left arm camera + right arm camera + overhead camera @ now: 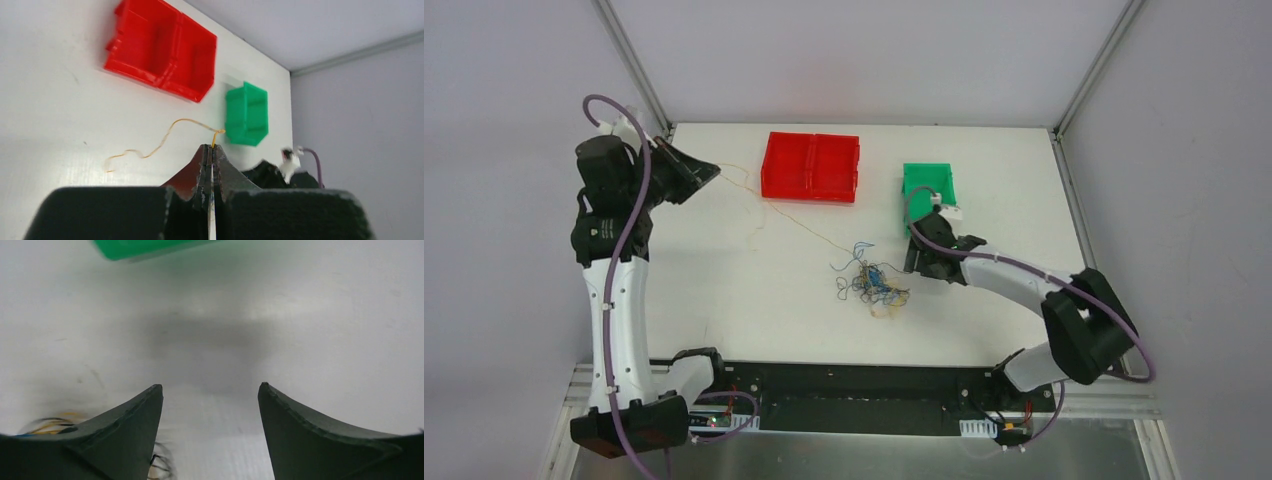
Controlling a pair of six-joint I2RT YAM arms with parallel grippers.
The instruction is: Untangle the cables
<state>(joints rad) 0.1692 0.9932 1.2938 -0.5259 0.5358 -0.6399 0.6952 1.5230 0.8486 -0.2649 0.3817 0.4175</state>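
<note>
- Your station reads as a robotics lab cell: plain grey walls (854,60), aluminium rails (633,62) at the corners.
- Your white table (724,300) bears a red bin (810,167) and a green bin (927,185).

We see bright, even, diffuse light from overhead on the white table (754,300), with only faint, soft shadows beside the arms. In the right wrist view a broad grey shadow lies ahead of the right gripper (210,405), and the green bin (145,247) and the cables (55,422) at the frame's edges are blurred. In the left wrist view the left gripper (211,152) looms dark and the red bins (160,47) look slightly soft.
</note>
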